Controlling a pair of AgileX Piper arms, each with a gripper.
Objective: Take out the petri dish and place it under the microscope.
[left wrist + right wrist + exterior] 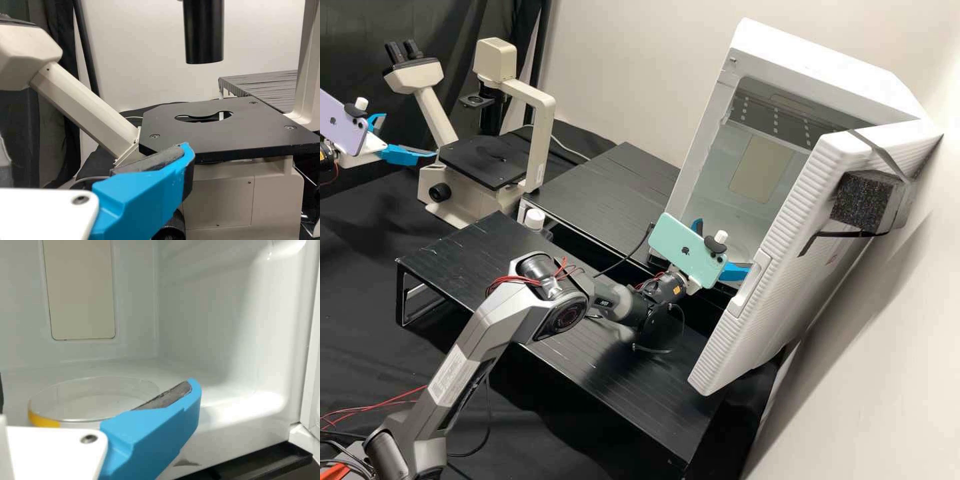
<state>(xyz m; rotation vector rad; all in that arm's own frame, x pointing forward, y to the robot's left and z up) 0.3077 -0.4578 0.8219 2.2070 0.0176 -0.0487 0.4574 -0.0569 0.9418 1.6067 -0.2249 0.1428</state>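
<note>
Petri dish (85,395) in cabinet (833,67) | right gripper (725,247) wide nearby, touch unclear | left gripper (409,136) wide

A clear petri dish (95,401) lies seemingly flat inside the cabinet (210,330), the microscope (487,161) outside.

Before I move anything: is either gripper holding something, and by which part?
Nothing held. Left gripper is open beside the microscope; right gripper is open at the petri dish, which sits on the cabinet floor.
</note>
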